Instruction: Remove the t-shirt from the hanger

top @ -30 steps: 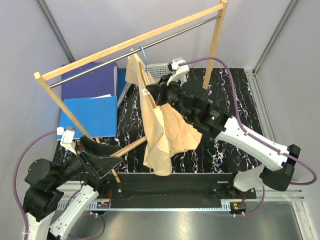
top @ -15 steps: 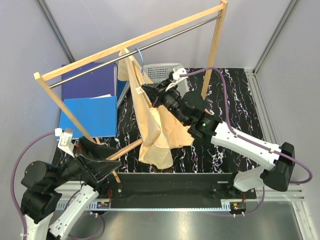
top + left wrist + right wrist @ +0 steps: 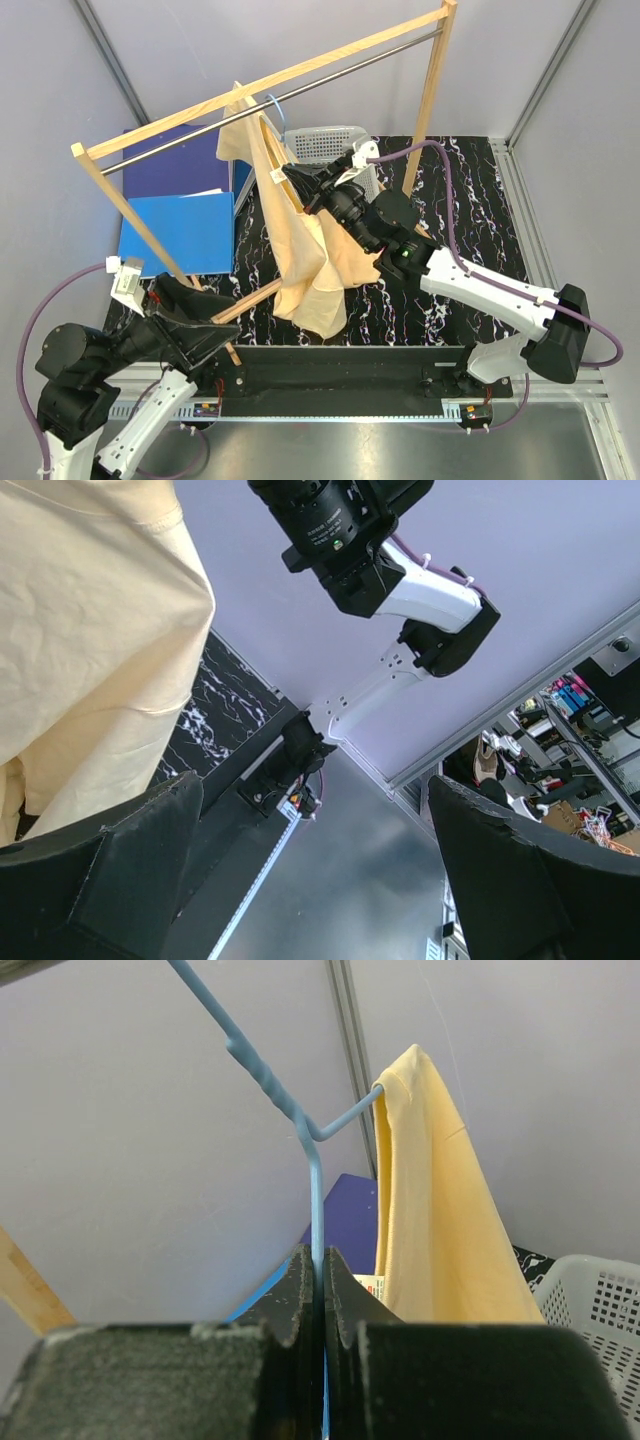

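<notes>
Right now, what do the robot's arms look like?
The left arm and the right arm are white links with black joints, each trailing a purple cable. The left end effector and right end effector are black with two wedge-shaped fingers.

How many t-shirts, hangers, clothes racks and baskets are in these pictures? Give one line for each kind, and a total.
t-shirt: 1
light-blue wire hanger: 1
wooden clothes rack: 1
white basket: 1
Total: 4

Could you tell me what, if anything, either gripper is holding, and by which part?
The right gripper is shut on the hanger, pinching its bare wire arm just below the twisted neck. The left gripper is open, holding nothing.
</notes>
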`<act>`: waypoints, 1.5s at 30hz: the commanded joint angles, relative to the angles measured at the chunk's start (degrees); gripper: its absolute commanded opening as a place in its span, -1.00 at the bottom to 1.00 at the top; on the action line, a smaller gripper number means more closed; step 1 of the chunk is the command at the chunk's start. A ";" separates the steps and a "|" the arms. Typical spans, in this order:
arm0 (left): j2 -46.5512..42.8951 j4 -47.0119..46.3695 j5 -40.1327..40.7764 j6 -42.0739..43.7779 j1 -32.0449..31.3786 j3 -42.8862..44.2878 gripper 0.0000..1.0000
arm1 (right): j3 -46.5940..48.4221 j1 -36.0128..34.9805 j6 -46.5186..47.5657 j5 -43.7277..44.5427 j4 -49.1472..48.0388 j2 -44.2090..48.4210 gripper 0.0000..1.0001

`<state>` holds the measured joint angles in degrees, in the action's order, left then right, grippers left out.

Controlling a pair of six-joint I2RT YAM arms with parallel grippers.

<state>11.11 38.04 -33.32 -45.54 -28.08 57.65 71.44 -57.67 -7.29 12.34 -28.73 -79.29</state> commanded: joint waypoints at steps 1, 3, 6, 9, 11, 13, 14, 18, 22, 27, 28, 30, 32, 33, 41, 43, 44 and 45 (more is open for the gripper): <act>2.68 -1.21 -2.27 -0.78 -0.14 0.62 0.98 | 0.90 0.28 2.36 -1.44 -8.71 3.78 -1.00; 3.38 -1.65 -2.45 -0.87 -0.14 0.36 0.98 | -0.15 0.19 2.37 -1.88 -10.02 4.14 -1.00; 3.48 -3.84 -2.98 -2.44 -0.14 -1.04 0.98 | -1.47 0.19 2.46 -2.32 -11.08 5.37 -1.00; 3.21 -8.41 -4.21 -4.90 -0.05 -4.20 0.98 | -2.97 0.19 2.72 -2.67 -12.66 6.51 -1.00; 3.30 -10.00 -4.56 -5.52 -0.05 -5.61 0.98 | -3.41 0.19 3.16 -3.72 -13.19 7.21 -1.00; 3.91 -10.70 -4.73 -5.61 -0.05 -5.97 0.98 | -3.32 0.28 2.98 -3.99 -12.32 8.00 -1.00; 4.18 -11.67 -4.82 -5.87 -0.14 -5.97 0.98 | -3.32 0.28 2.81 -3.81 -11.79 8.44 -1.00; 7.07 -16.58 -5.61 -8.16 -0.05 -6.41 0.98 | -5.52 0.28 1.32 -3.46 -7.67 12.56 -1.00; 8.83 -22.11 -5.88 -9.30 -0.14 -7.11 0.97 | -8.42 0.36 -0.53 -1.70 -1.69 17.14 -1.00; 12.78 -29.41 -6.14 -12.29 -0.14 -8.78 0.97 | -12.55 0.19 -2.46 -2.84 8.33 23.63 -1.00; 13.58 -32.91 -6.32 -12.90 -0.22 -8.87 0.96 | -13.25 0.19 -2.73 -3.02 9.65 24.43 -1.00; 15.86 -36.53 -6.23 -14.75 -0.66 -9.31 0.96 | -15.88 0.28 -3.43 -3.28 12.11 26.89 -1.00; 17.79 -41.80 -5.18 -16.24 -1.97 -9.66 0.96 | -17.99 0.28 -3.52 -3.64 14.13 28.65 -1.00; 18.67 -43.65 -4.74 -16.77 -2.59 -9.83 0.96 | -18.44 0.19 -3.52 -4.33 14.84 29.01 -1.00; 34.84 -51.16 7.46 -9.86 -21.71 0.76 0.66 | -17.39 0.19 -4.57 -9.52 19.50 28.13 -1.00; 37.30 -45.89 14.72 -3.28 -25.78 4.30 0.64 | -17.39 0.19 -5.19 -9.79 19.94 28.83 -1.00; 37.49 -45.52 16.86 -2.02 -28.41 5.19 0.64 | -17.30 0.28 -5.89 -9.62 20.90 29.62 -1.00; 37.75 -45.43 19.93 -1.40 -29.31 5.37 0.64 | -17.39 0.28 -6.16 -9.35 21.34 30.15 -1.00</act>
<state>48.12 -7.62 -26.85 -56.34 -51.48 57.23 52.45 -57.67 -11.31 4.73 -6.63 -51.94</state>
